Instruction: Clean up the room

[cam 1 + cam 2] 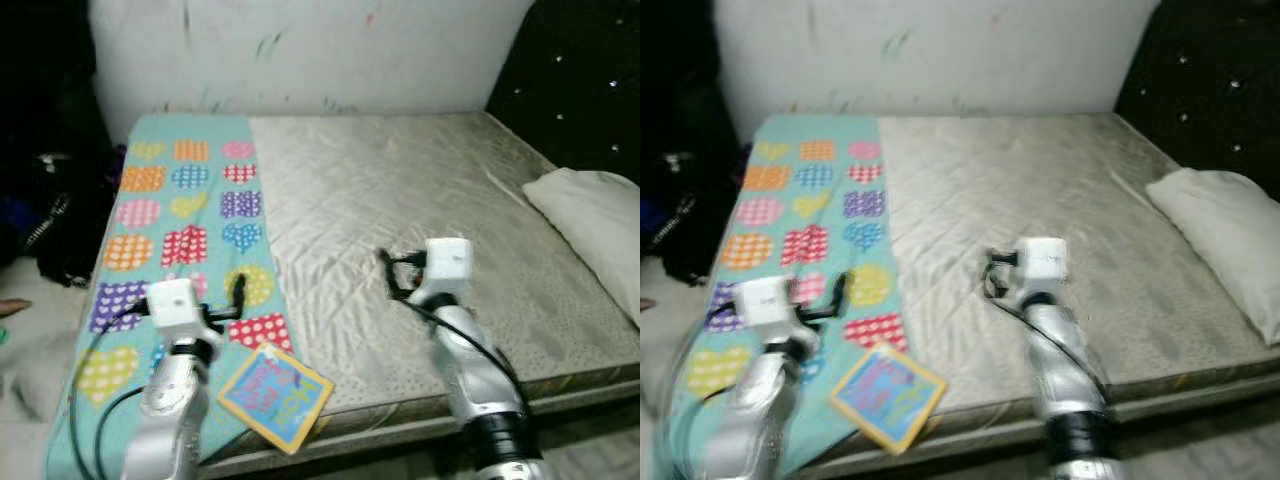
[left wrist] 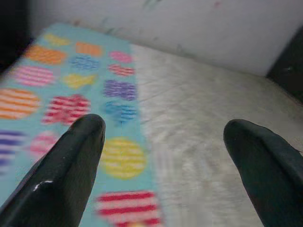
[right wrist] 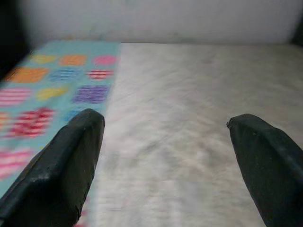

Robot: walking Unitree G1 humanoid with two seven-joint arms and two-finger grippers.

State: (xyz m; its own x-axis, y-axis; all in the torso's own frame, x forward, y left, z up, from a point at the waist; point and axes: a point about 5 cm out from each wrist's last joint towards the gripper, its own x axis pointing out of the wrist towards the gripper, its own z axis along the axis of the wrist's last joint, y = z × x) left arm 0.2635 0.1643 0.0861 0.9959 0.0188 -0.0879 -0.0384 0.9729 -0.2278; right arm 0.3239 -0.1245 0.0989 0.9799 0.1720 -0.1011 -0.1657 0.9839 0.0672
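Note:
A bed with a pale grey mattress lies before me. A teal blanket with coloured hearts covers its left strip. A colourful square book rests on the blanket at the bed's near edge. My left gripper hovers open over the blanket, just beyond the book. My right gripper stands open above the bare mattress near the middle. Both wrist views show wide-spread black fingers with nothing between them.
A white pillow lies at the bed's right side by a dark tufted headboard. A scribbled white wall runs behind the bed. Dark bags crowd the floor to the left.

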